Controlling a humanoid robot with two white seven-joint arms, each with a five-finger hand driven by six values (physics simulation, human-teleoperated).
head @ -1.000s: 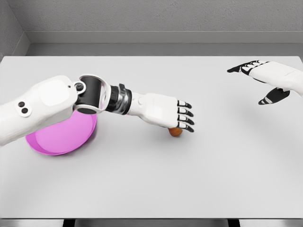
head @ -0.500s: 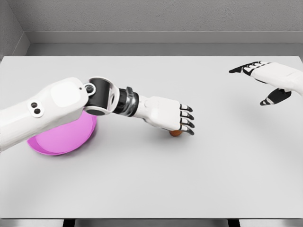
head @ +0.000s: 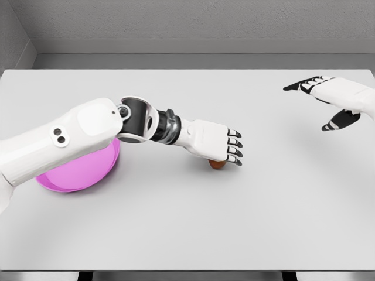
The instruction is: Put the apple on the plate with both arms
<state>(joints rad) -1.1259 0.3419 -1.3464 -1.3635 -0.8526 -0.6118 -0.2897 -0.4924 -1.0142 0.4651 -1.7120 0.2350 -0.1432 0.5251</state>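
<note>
1. At the centre of the worktop (head: 187, 222), the apple (head: 217, 165) rests on the surface, only its lower right part showing from under the left hand (head: 214, 144).
2. The left hand lies palm-down over the apple with its fingers (head: 234, 147) extended and flat; whether any of them wrap the fruit cannot be told, since the palm hides the contact. It reads as covering, not gripping.
3. The plate (head: 82, 170), pink and shallow, sits well apart from the apple at the left, partly hidden by the left forearm.
4. The right hand (head: 331, 102) hovers at the far right edge, fingers spread and holding nothing, well apart from the apple.
5. Risk: a round fruit pressed from above with flat fingers may roll out sideways, probably toward the exposed right side.
6. Risk: closing the fingers off-centre could pinch the apple against the worktop and squirt it away.
7. Risk: on the way to the plate, the forearm crossing above the rim may nudge the plate.
</note>
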